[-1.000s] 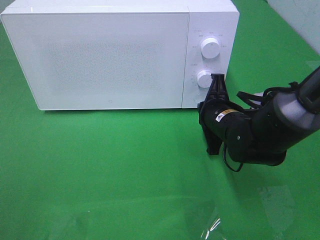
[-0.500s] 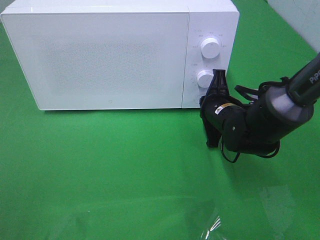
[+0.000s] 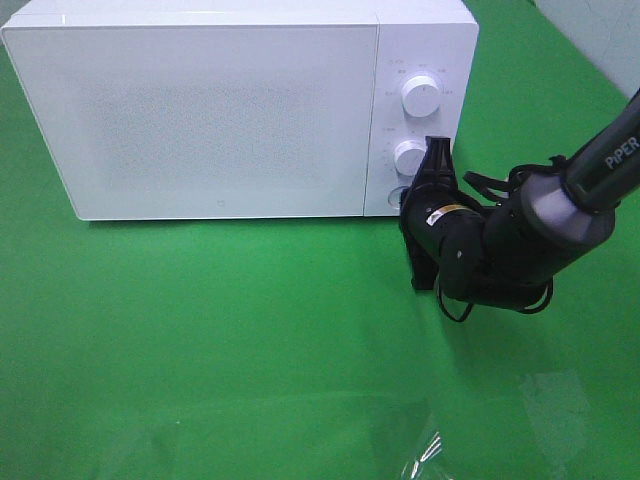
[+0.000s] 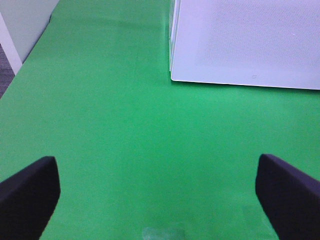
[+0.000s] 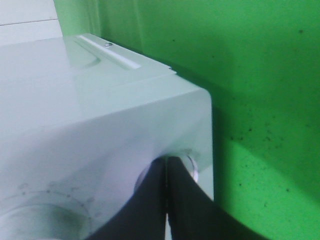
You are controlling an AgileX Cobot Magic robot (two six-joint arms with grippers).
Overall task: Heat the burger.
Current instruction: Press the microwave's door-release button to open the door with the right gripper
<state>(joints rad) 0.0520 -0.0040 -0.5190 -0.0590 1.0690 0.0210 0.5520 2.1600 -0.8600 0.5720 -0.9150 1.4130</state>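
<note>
The right gripper (image 3: 437, 148), jaws shut on nothing, noses its tips against a round control (image 5: 190, 169) near the edge of the microwave (image 3: 220, 110) panel, apparently to start heating. The left gripper (image 4: 160, 192) hangs wide open and empty. The burger shows in no view and is presumably behind the closed door, so its facing and long axis cannot be told.

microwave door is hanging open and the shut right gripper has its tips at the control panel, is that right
Not quite. The microwave door is closed, flush with the front, as the exterior high view shows. The rest holds: the right gripper is shut, its tips at the control panel.
</note>
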